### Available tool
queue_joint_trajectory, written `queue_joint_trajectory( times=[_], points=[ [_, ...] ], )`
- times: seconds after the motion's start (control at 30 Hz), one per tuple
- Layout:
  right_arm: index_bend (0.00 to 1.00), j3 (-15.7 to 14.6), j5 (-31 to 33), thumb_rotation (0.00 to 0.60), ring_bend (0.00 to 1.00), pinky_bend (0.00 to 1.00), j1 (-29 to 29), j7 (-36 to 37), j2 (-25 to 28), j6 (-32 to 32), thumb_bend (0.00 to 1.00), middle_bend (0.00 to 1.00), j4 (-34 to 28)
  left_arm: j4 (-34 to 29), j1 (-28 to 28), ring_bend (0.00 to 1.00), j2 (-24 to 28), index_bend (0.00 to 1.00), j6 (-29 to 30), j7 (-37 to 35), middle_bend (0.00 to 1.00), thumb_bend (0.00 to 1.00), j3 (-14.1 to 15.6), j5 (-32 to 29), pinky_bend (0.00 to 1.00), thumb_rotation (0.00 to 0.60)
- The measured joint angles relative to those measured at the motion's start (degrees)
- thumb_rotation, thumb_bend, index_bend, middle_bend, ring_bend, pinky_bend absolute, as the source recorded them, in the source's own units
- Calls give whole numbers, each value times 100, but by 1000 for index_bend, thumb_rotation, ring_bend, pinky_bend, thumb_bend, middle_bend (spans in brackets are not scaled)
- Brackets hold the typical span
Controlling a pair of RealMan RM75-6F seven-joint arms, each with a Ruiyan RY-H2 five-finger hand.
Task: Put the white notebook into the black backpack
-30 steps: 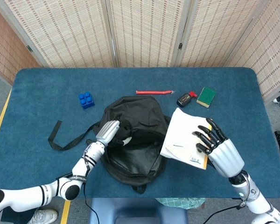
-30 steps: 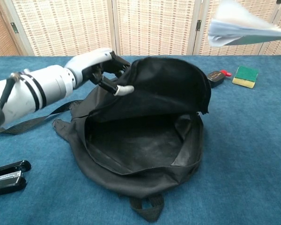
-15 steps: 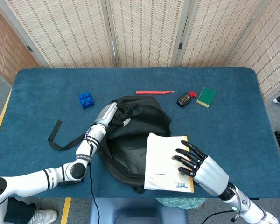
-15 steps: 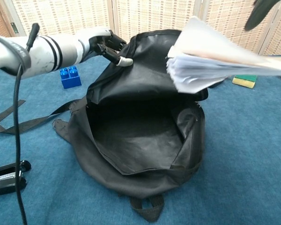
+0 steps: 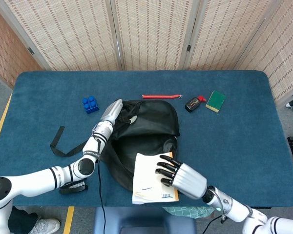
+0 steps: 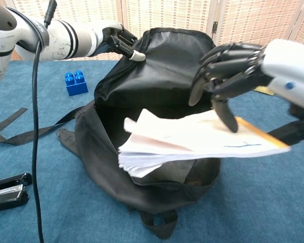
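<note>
I see a black backpack (image 5: 146, 122), white notebook (image 6: 192, 139) with an orange back, blue brick (image 5: 90, 104), red pen (image 5: 161, 96), green sponge (image 5: 215, 101), all but the notebook on blue cloth (image 5: 234, 136).

Probably a lab test bay: woven folding screens (image 5: 151, 31) (hinged panels) enclosing a blue-carpeted table (image 5: 244, 126).

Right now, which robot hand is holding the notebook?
The right hand grips the white notebook. The left hand holds up the backpack flap instead.
</note>
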Motion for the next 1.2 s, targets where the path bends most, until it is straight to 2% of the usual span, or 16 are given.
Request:
queue_joint_trajectory(
  times=[0.4, 0.77, 0.97, 1.2],
  points=[
    [715, 237, 388, 600, 290, 207, 555, 417, -1231, -316, 503, 420, 1746, -78, -4, 395, 123, 630, -55, -127, 444, 526, 128, -143, 54, 600],
    [722, 287, 659, 600, 300, 221, 998, 731, -2244, -362, 503, 428, 3516, -195, 4, 391, 236, 628, -72, -251, 440, 526, 184, -175, 54, 600],
    [726, 329, 840, 600, 304, 139, 1243, 679, -2754, -394, 503, 427, 4468, -258, 27, 389, 292, 626, -88, -312, 436, 526, 229, -134, 53, 600],
    [726, 344, 1066, 600, 278, 102, 1557, 456, -3245, -481, 503, 401, 5315, -305, 56, 385, 333, 625, -101, -403, 430, 526, 265, -86, 52, 600]
  ],
)
